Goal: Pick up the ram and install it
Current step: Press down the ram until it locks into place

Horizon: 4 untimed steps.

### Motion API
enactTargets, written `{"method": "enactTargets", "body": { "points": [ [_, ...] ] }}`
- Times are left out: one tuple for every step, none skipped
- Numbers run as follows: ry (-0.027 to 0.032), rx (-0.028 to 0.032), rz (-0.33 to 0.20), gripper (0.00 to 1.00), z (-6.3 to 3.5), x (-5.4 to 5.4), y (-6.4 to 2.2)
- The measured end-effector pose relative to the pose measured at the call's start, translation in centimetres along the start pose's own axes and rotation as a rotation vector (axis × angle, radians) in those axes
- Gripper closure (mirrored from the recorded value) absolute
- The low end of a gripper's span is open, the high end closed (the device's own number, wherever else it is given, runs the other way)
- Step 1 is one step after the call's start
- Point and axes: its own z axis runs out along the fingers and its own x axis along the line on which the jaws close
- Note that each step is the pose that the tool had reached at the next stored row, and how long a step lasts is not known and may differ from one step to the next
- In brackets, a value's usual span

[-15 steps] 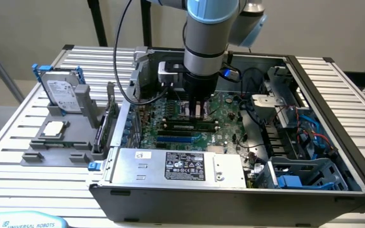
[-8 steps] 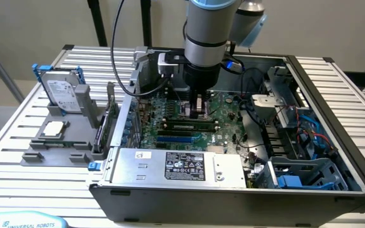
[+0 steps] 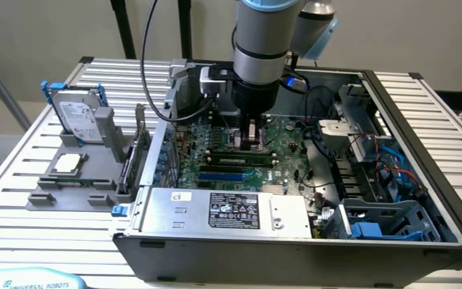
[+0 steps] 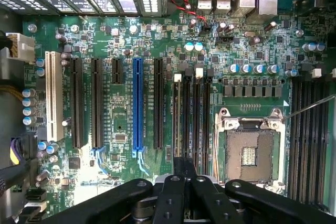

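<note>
The ram (image 3: 235, 161), a long green stick with black chips, lies along a memory slot on the motherboard (image 3: 283, 135) inside the open computer case. My gripper (image 3: 251, 143) hangs just above and behind it. Its fingers are close together and I see nothing between them. In the wrist view the gripper (image 4: 184, 165) points at the end of the bank of black memory slots (image 4: 191, 114), beside the empty processor socket (image 4: 249, 150).
The power supply (image 3: 231, 211) fills the case's front. Blue and black cables (image 3: 375, 162) and a drive cage (image 3: 384, 223) sit on the exterior view's right. Outside the case, a grey rack (image 3: 67, 180) holds a hard drive (image 3: 79, 117) and a silver processor (image 3: 68, 162).
</note>
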Motion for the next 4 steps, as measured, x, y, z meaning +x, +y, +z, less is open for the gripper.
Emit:
{"method": "enactTargets", "body": {
  "points": [
    [-0.0001,0.0,0.0,0.89,0.0,0.0,0.0],
    [-0.0004,0.0,0.0,0.89,0.0,0.0,0.0],
    [-0.0005,0.0,0.0,0.89,0.0,0.0,0.0],
    [-0.0007,-0.0001,0.0,0.89,0.0,0.0,0.0]
  ]
}}
